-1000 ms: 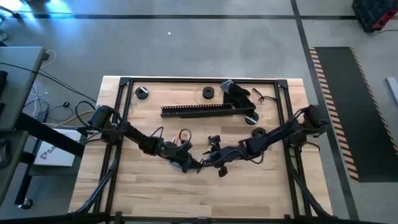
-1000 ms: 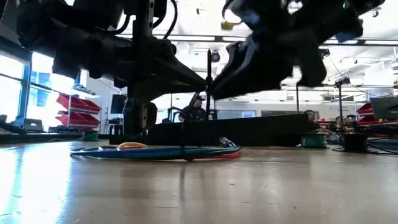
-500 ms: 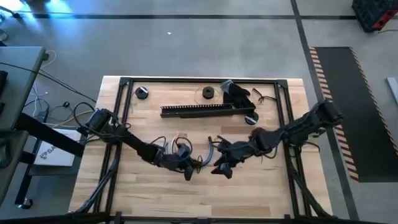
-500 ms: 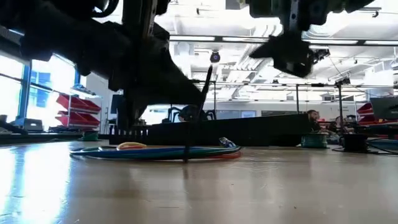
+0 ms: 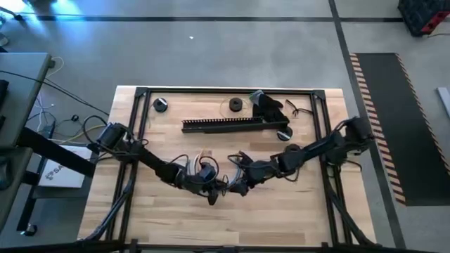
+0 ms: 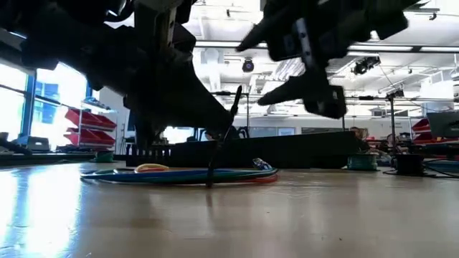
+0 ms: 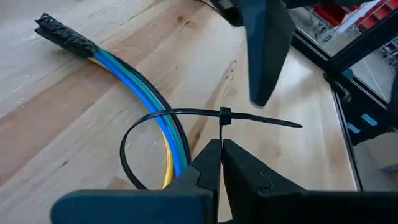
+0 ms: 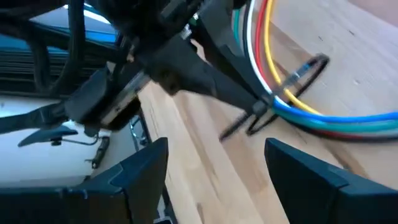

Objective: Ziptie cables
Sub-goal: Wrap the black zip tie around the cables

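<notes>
Two arms at the middle of the bench (image 5: pixel 140 211), toward its front edge; the cables (image 7: pixel 146 93), a curved bundle of blue, yellow, green and red wires, lie flat on the wood there, one end capped by a dark connector. The ziptie (image 7: pixel 186 115) is already looped loosely round the bundle, its tail passed through its own small head; the loop stands well open, not yet drawn snug. The left gripper (image 7: pixel 221 152) has its fingers pressed together at the ziptie's head, apparently pinching the strip just below it; in the low view the strip stands up slanting from the bundle to that grip. The right gripper (image 8: pixel 214 168) hangs just beside, above the wood, fingers spread wide and holding nothing, facing the free tail of the ziptie and the left arm's fingers. Along the back edge lie a long black slotted duct (image 5: pixel 225 125) and a few small dark parts.

Judged step: the right gripper is to take the tail and pull it through. Risks: the thin tail may slip between the wide fingers if they close off-line; a pull against a weak pinch could drag the head free or lift the whole bundle off the wood; the two grippers, so near, could collide; wires may escape the slack loop.
</notes>
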{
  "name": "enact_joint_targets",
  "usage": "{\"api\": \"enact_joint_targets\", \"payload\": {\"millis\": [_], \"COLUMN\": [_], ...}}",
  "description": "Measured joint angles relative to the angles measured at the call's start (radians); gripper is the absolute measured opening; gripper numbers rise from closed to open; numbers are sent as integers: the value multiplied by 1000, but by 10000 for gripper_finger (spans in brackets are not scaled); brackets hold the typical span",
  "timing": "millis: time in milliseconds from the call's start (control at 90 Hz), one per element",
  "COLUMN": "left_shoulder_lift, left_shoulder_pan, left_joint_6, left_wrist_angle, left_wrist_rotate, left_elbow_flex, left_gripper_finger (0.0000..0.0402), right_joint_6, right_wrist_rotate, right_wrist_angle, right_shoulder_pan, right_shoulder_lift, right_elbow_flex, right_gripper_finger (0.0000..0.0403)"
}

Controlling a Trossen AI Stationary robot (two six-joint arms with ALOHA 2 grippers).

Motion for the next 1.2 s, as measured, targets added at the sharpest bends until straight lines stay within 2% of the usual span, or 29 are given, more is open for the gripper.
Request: {"api": "enact_joint_targets", "payload": {"millis": [167, 333, 556, 800, 911, 1022, 1200], "left_shoulder_lift": [0, 0, 0, 0, -1, -32, -111], "left_shoulder_pan": [-1, -1, -1, -1, 14, 35, 47], "left_joint_6": [-1, -1, -1, -1, 30, 69, 212], "left_wrist_angle": [1, 3, 12, 8, 4, 8, -6], "left_wrist_rotate": [1, 3, 4, 7, 76, 125, 234], "left_elbow_flex": [0, 0, 0, 0, 0, -1, -1], "left_gripper_finger": [0, 0, 0, 3, 23, 61, 113], "right_joint_6": [6, 6, 6, -14, -30, -108, -251], "right_wrist_rotate": [0, 15, 26, 30, 29, 40, 76], "right_wrist_angle": [-137, -167, -160, -160, -222, -387, -560], "right_shoulder_pan": [-12, -19, -25, -25, -21, -7, 21], "right_shoulder_lift": [53, 59, 59, 58, 52, 51, 51], "right_elbow_flex": [75, 88, 88, 88, 109, 190, 288], "right_gripper_finger": [245, 211, 129, 10, 3, 1, 1]}}
